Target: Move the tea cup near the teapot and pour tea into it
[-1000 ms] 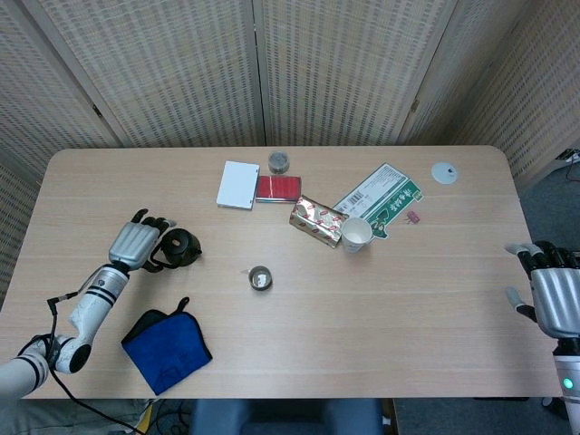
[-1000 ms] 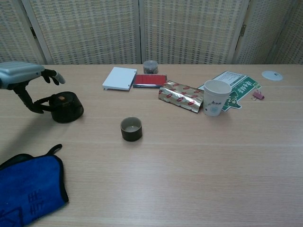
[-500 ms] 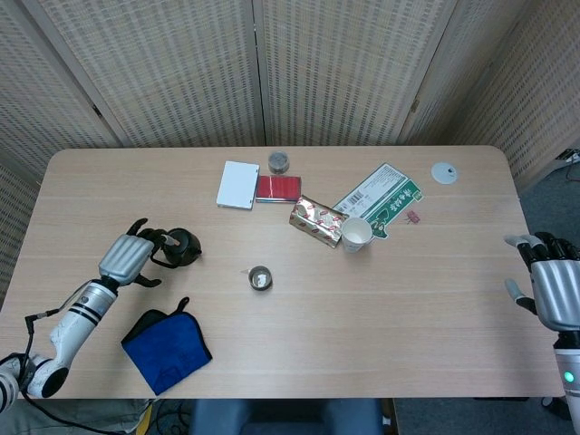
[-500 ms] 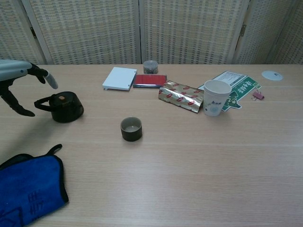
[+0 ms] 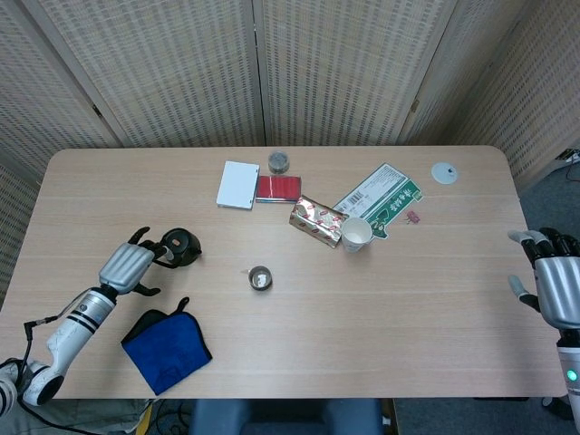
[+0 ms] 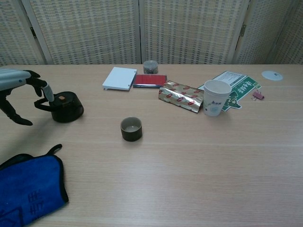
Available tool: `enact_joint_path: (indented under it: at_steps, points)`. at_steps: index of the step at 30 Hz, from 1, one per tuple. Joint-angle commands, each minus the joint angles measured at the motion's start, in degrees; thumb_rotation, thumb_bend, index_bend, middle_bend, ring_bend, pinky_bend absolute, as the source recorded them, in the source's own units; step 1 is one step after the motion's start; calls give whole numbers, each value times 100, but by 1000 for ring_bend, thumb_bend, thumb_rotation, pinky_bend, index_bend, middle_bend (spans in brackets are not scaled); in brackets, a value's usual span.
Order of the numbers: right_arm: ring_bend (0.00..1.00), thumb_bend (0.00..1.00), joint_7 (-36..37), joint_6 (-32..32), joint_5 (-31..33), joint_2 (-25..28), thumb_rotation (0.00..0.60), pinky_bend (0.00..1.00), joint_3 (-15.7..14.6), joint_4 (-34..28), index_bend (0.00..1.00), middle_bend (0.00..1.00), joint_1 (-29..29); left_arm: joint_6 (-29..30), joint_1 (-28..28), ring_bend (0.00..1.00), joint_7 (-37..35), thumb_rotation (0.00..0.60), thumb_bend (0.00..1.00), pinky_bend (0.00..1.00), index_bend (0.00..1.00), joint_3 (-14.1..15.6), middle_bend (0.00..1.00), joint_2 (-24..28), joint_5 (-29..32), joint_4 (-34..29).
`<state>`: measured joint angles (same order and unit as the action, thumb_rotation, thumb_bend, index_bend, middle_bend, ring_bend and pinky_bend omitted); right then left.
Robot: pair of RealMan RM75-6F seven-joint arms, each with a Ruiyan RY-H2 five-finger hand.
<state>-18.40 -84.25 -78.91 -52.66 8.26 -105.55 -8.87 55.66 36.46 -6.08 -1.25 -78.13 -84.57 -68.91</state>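
The dark teapot (image 5: 182, 245) (image 6: 66, 107) stands at the table's left, handle pointing left. The small dark tea cup (image 5: 260, 278) (image 6: 131, 128) sits upright to the right of it, about a hand's width away, nearer the front. My left hand (image 5: 131, 266) (image 6: 18, 88) hovers just left of the teapot with its fingers spread and nothing in it; one fingertip (image 6: 47, 92) is close above the handle. My right hand (image 5: 554, 281) hangs at the table's right edge, fingers apart and empty; the chest view does not show it.
A blue cloth (image 5: 168, 349) (image 6: 28, 191) lies at the front left. Behind the cup are a paper cup (image 5: 355, 234) (image 6: 214, 97), a foil packet (image 5: 317, 220), a green leaflet (image 5: 385, 199), a white box (image 5: 237, 184), a red case (image 5: 278, 188) and a small tin (image 5: 278, 162).
My left hand has drawn back from the teapot's handle toward the front left and closed slightly. The teapot and cup have stayed put. The right hand drifted slightly outward.
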Motion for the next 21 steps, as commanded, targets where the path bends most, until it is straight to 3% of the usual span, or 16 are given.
enact_joint_path:
  at_steps: [1, 21]
  points:
    - [197, 231, 4, -4, 7, 3, 600, 269, -2, 4, 288, 297, 8, -14, 20, 318, 1, 600, 76, 0, 368, 1, 348, -61, -19, 75]
    - [197, 232, 89, -21, 50, 5, 600, 269, -27, 66, 288, 297, 72, -99, 110, 319, 210, 600, 76, 0, 397, 38, 349, -312, -88, 348]
